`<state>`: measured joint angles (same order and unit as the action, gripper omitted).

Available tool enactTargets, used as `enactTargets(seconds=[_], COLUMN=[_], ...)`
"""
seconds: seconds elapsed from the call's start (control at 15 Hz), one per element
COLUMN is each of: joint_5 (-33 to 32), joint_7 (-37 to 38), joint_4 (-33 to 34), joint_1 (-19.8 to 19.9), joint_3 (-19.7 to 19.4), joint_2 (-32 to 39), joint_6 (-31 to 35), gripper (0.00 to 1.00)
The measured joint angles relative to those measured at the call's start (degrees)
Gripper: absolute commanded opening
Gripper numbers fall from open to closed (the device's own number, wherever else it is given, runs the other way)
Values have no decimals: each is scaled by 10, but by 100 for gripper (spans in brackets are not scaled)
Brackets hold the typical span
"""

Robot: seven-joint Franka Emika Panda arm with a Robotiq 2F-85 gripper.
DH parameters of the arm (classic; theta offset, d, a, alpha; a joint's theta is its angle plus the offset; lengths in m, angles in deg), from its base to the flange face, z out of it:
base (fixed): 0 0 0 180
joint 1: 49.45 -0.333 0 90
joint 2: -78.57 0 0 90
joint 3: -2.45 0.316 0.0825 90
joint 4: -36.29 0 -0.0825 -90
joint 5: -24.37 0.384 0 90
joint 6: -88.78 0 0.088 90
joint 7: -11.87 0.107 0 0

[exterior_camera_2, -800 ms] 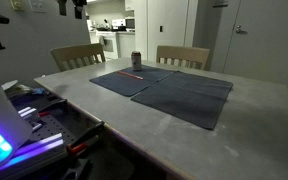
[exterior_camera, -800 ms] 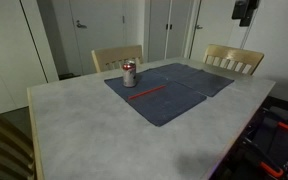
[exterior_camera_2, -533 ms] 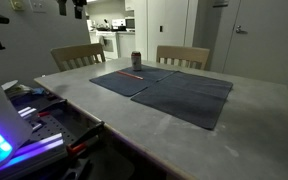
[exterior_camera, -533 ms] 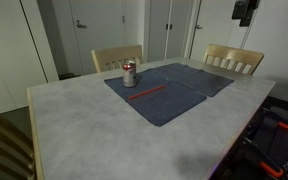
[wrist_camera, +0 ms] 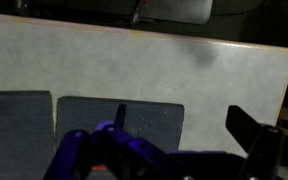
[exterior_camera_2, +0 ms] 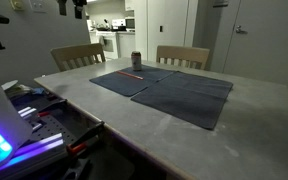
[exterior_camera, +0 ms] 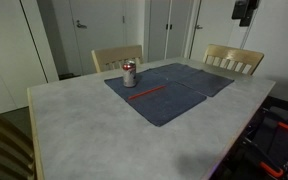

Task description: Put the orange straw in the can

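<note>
though flat, orange straw [exterior_camera: 147,93] diagonal

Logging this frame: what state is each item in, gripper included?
mats: spread flat, side by side on the table.
can: upright on the mats, no straw in it.
orange straw: lying flat on the mats beside the can, not held.
gripper: open, empty, above the table.

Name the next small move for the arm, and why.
Probably move the gripper toward the thin red-orange straw. It lies flat on the dark grey cloth mat beside the upright silver metal can, and the open fingers hold nothing.
</note>
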<state>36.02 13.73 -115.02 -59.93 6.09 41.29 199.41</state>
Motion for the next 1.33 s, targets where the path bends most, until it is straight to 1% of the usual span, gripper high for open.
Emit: enactTargets(seconds=[0.2,0.4,0.8,1.0,1.13,1.33], joint_5=[-22,-57,-108,-132,-132,-132], joint_7=[-8,-29,-95,-162,-163,-161], joint_4=[15,54,172,219,225,225], joint_1=[0,2,3,3,3,3], joint_3=[0,0,-1,-1,-1,0], joint_2=[6,37,157,223,240,230], joint_6=[-1,-9,-39,-50,-48,-49], gripper=[100,100,100,100,100,100])
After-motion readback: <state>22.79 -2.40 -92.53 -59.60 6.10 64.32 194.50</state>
